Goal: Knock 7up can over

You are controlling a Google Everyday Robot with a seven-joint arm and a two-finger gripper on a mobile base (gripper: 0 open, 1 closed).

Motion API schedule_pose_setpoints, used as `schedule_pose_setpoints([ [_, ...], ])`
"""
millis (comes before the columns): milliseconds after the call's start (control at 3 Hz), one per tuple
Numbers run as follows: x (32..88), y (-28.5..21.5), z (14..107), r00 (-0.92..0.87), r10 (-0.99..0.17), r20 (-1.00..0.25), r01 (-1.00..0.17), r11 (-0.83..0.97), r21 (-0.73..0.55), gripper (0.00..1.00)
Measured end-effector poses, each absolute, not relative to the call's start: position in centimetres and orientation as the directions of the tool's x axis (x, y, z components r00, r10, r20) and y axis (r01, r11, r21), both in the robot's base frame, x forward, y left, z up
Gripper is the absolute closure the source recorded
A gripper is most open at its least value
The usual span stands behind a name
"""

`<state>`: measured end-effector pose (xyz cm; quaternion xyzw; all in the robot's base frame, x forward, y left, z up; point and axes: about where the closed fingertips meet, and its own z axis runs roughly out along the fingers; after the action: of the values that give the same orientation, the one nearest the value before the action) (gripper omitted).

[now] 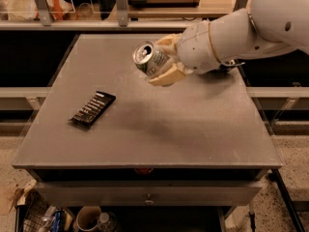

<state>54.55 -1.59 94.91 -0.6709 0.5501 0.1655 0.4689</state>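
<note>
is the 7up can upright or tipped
Tipped: the 7up can leans with its silver top facing the camera, clamped in the gripper above the table.

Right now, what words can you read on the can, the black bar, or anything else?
On the 7up can, held tilted in the hand above the table: label cannot be read.
On the black bar lying on the table: white lettering, too small to read.
Nothing else shows text.

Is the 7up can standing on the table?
No, the tool grips the 7up can, tilted, above the table, toward its far side.
</note>
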Motion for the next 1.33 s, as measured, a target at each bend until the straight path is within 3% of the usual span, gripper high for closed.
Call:
schedule_pose_setpoints([
  [667,54.9,-2.4,94.1,0.472,-0.716,-0.514,-0.84,-0.189,-0.508,1.0],
  [1333,53.4,-4.7,91.0,0.598,-0.75,-0.284,-0.776,-0.451,-0.441,1.0],
])
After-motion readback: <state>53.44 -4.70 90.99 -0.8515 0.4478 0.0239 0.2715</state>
